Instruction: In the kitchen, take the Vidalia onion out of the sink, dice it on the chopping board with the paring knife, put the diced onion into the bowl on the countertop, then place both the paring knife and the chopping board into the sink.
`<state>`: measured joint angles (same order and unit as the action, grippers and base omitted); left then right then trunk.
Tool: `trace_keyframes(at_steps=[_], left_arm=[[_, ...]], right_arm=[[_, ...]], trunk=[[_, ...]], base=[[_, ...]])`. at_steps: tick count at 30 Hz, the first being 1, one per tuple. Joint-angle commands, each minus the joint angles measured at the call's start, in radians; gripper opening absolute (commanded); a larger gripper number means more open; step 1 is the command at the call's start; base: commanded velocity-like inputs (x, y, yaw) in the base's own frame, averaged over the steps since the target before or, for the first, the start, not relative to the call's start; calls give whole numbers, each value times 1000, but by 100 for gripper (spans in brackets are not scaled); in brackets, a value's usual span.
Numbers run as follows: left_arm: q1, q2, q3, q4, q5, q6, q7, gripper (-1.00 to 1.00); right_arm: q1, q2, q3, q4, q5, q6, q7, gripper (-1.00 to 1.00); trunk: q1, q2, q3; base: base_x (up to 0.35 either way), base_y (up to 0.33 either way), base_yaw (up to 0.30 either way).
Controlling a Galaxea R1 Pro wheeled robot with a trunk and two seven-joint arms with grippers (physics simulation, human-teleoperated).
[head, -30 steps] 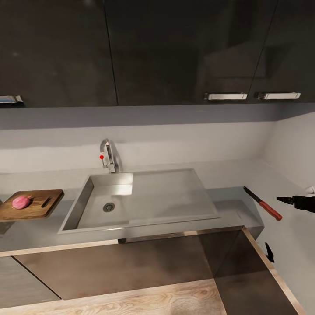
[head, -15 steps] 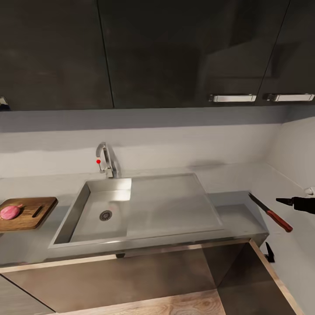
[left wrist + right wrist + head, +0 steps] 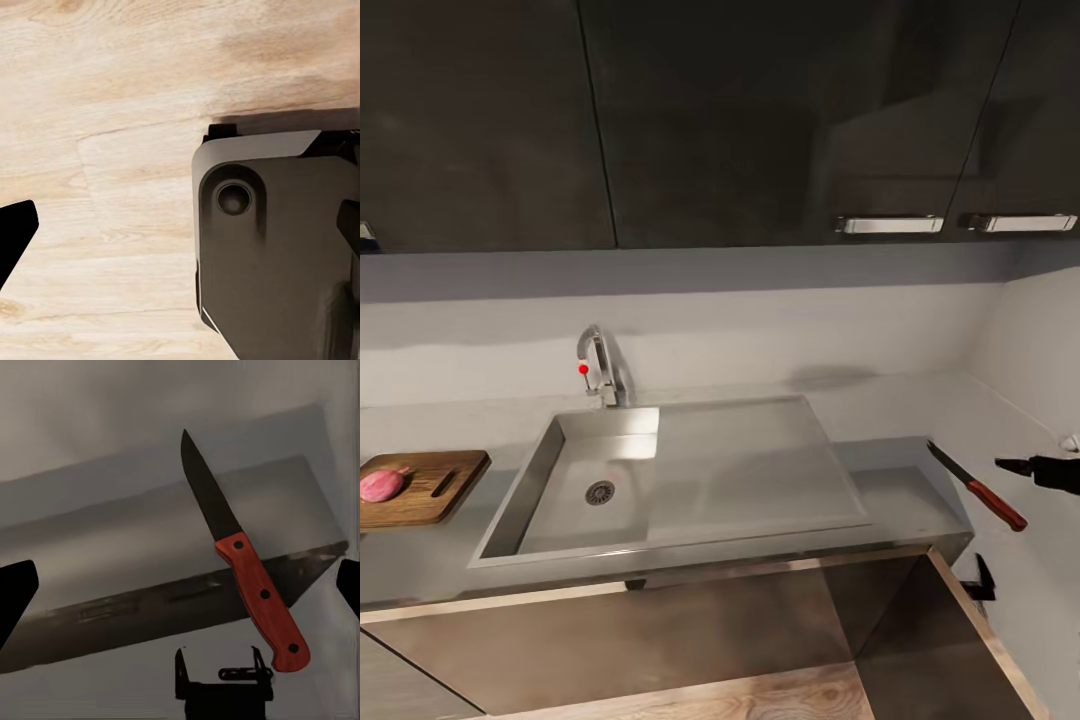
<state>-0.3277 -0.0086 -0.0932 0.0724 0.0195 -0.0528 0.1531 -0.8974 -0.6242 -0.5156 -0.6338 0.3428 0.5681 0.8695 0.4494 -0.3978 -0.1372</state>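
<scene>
Red-handled paring knife (image 3: 240, 562) lies between the wide-open right gripper's (image 3: 180, 585) fingers, untouched.

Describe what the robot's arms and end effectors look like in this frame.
The right end effector is matte black with slim pointed fingertips. Both wrist views show black, blunt wedge-shaped fingertips at the picture edges. The left wrist view also shows a dark grey rounded body panel with a circular boss. No cables or markings show.

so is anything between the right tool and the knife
Nothing visible. The knife lies alone at the counter's right end, with bare surface between it and the open right tool.
</scene>
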Motion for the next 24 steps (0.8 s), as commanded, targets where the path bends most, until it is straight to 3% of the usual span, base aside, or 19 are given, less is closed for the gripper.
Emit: trace_keyframes(at_steps=[1,6,15,24], left_arm=[[-2,-1,-8,4,2,-6,3,100],[-2,-1,-8,5,2,-6,3,100],[-2,-1,-8,6,2,-6,3,100],[-2,-1,-8,6,2,-6,3,100]], right_arm=[[-1,0,-6,11,8,-4,-1,100],[-1,-2,-9,37,8,-44,-42,100],[-1,-3,-10,42,8,-50,-49,100],[-1,-3,-42,42,8,-53,-49,100]], trunk=[[1,-2,-2],[1,-2,-2],[1,-2,-11],[1,-2,-22]], base=[[0,-2,0],[0,0,0],[0,0,0],[0,0,0]])
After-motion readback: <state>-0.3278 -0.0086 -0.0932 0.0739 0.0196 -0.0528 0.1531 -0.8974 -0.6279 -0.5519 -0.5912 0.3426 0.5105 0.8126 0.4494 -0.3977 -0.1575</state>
